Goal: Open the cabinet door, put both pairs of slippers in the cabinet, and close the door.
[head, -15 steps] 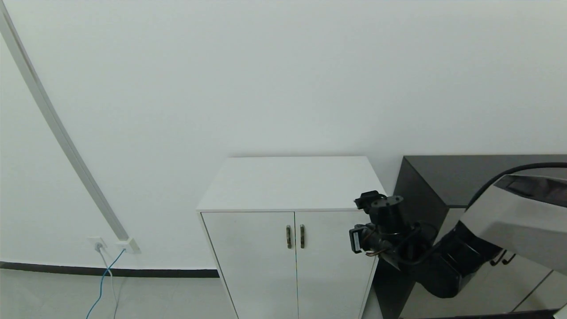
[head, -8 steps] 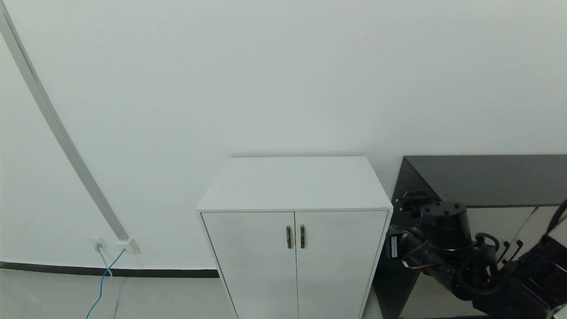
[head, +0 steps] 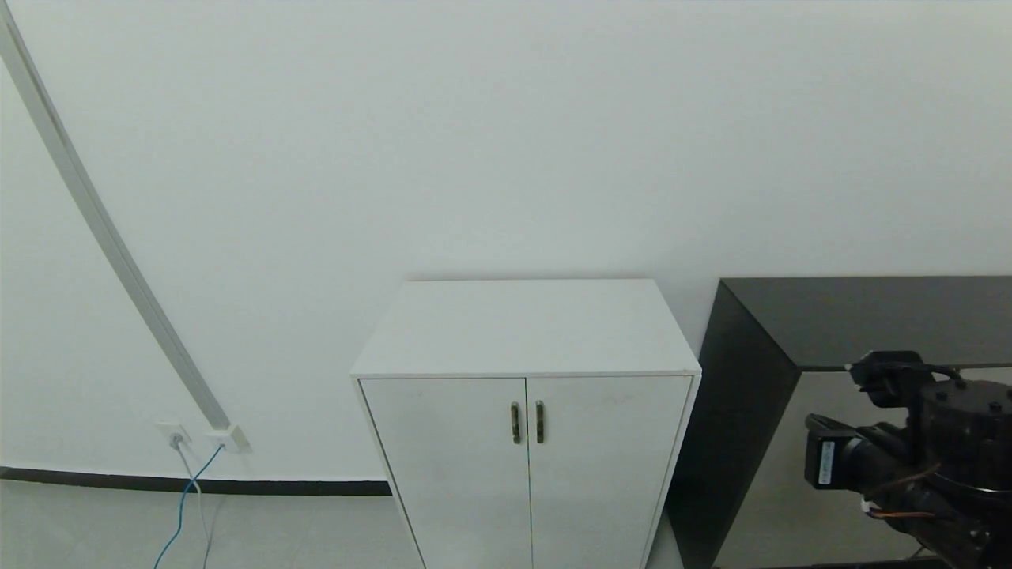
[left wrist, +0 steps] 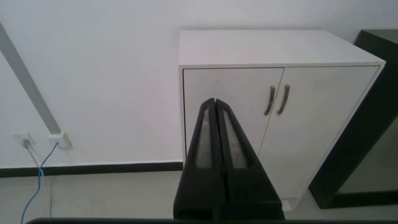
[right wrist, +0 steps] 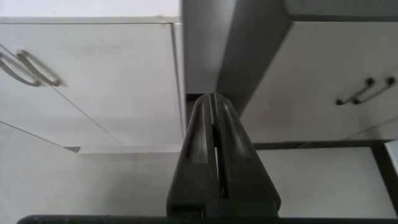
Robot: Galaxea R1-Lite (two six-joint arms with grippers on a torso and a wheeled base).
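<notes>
Head view: the white cabinet [head: 522, 332] stands against the wall, just beside a dark cabinet [head: 791, 316] on the robot's right. Both its doors are shut, with the handles [head: 527, 421] meeting in the middle. The right arm [head: 925, 442] hangs low before the dark cabinet, cut off by the frame edge.

Left wrist view: the left gripper [left wrist: 215, 109] has its fingers pressed together, empty, facing the white cabinet's front.

Right wrist view: the right gripper [right wrist: 214, 106] is likewise pinched closed on nothing, aimed at the gap between the cabinets.

Judging by shut doors and empty tools, the task is either unstarted or possibly finished; whether the slippers lie inside cannot be told
</notes>
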